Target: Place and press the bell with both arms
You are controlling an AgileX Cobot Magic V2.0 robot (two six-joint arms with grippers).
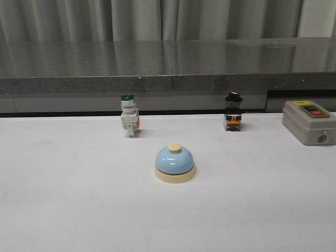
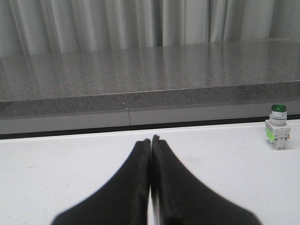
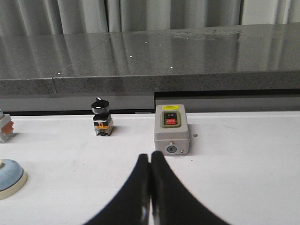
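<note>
The bell (image 1: 175, 163), a light-blue dome on a cream base with a cream button on top, stands upright near the middle of the white table. Part of it shows at the edge of the right wrist view (image 3: 9, 177). Neither arm shows in the front view. My left gripper (image 2: 151, 139) is shut and empty, well above bare table, with the bell out of its view. My right gripper (image 3: 150, 155) is shut and empty, with the bell off to one side and the grey box straight ahead.
A green-capped white push-button switch (image 1: 129, 116) stands behind the bell to the left; it also shows in the left wrist view (image 2: 277, 127). A black-knobbed switch (image 1: 233, 112) stands at back right. A grey box with red and black buttons (image 1: 310, 122) sits far right. A grey stone ledge (image 1: 168, 65) runs along the back.
</note>
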